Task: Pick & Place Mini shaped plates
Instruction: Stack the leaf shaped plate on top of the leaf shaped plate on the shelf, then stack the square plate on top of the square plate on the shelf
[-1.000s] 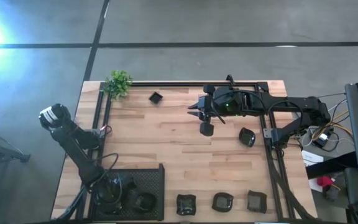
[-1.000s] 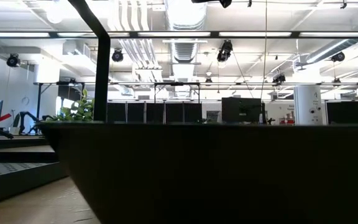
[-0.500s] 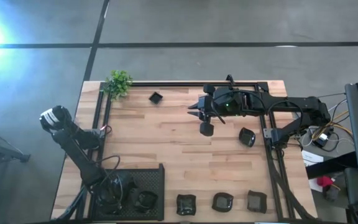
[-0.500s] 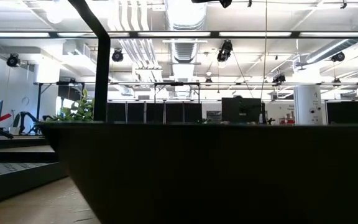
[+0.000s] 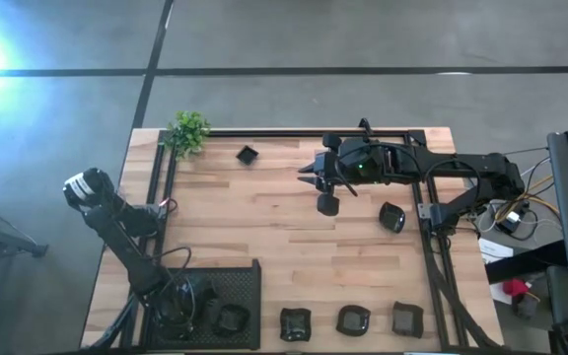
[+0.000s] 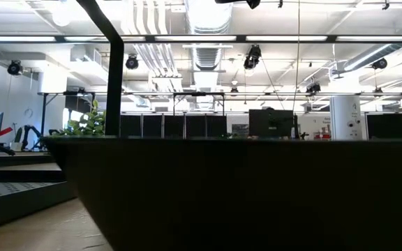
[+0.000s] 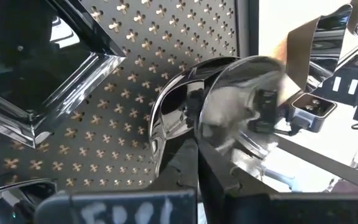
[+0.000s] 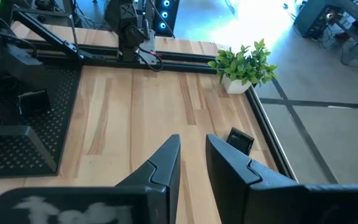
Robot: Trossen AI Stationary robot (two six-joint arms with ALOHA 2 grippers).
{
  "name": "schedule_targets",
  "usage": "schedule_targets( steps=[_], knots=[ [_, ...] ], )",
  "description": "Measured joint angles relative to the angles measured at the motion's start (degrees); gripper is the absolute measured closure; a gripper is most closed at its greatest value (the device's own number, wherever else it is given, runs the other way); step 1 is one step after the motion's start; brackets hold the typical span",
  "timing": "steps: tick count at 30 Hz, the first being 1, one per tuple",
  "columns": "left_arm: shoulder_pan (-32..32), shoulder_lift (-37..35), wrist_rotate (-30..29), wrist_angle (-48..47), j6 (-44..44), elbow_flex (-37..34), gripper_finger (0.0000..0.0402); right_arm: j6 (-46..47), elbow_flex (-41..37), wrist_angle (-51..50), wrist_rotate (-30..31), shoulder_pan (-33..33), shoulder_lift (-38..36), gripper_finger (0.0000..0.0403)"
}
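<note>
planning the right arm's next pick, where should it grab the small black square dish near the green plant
Grip the small glossy black square dish across two opposite rim edges, coming straight down from above. It lies flat and alone on the wooden table, turned diamond-wise beside the green plant, so probably rotate the right gripper to match.

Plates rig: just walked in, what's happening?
Left gripper is down in the black mesh tray at the table's near left corner, jaws shut beside a rounded glossy plate. Other plates lie in the tray. Right gripper hangs over the middle of the table, jaws slightly apart and empty. On the wood: three plates in a row along the near edge, one by the right rail, one near the plant.
</note>
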Motion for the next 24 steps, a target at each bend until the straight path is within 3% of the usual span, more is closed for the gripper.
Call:
schedule_targets(
  steps=[8, 16, 24],
  knots=[
    [0.17, -0.02, 0.02, 0.00, -0.09, 0.00, 0.0353, 0.00, 0.00, -0.02, -0.01, 0.00, 0.00, 0.0335],
    [0.13, -2.70, 2.65, -0.01, 0.20, 0.00, 0.0349, 0.00, 0.00, -0.02, -0.01, -0.01, 0.00, 0.0330],
    [0.13, -6.52, 1.70, -4.15, 2.68, 0.04, 0.0349, 0.28, 0.00, -0.03, -0.01, -0.01, 0.00, 0.0337]
  ],
)
